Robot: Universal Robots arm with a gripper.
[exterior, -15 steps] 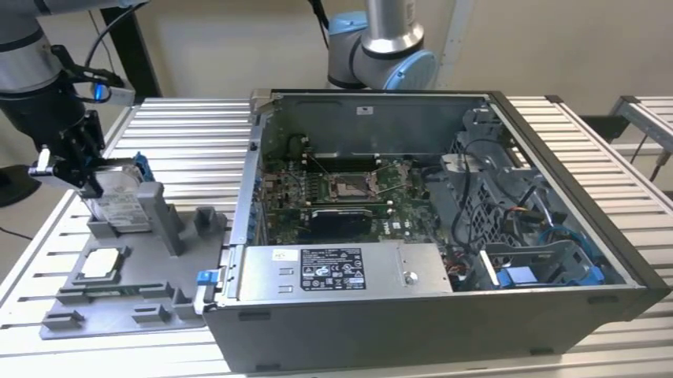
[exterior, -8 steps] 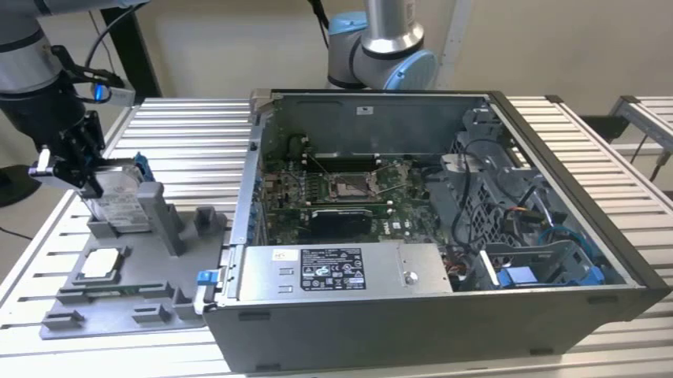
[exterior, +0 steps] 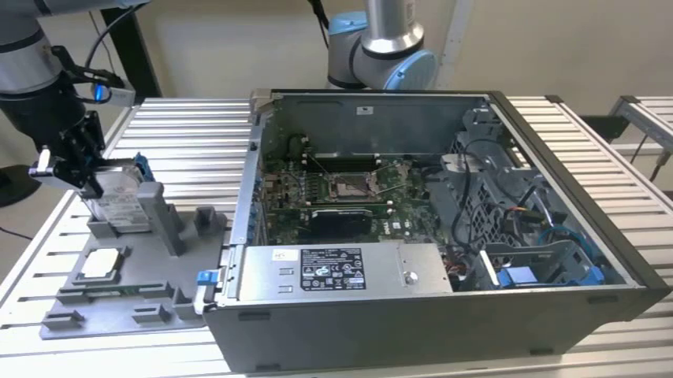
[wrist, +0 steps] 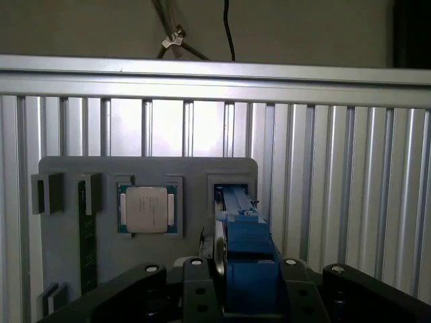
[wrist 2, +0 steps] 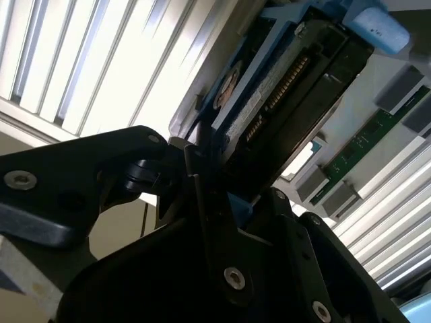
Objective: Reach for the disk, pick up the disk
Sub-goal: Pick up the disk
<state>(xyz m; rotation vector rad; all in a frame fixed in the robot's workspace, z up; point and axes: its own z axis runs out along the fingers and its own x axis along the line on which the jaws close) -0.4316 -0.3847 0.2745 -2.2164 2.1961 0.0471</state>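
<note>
- The gripper (exterior: 87,178) is clamping the disk (exterior: 122,200), with its fingers pressing on both flat faces near the top edge.
- The disk is standing upright in a slot of the grey holder tray (exterior: 158,309), at the exterior view's left.
- In the first wrist view, the disk's blue bracket (wrist: 246,243) is sitting between the fingers.
- A square processor chip (wrist: 146,208) is lying in the tray's neighbouring pocket.
- An open computer case (exterior: 421,335) is resting on the slatted desk (exterior: 189,134) beside the tray.
</note>
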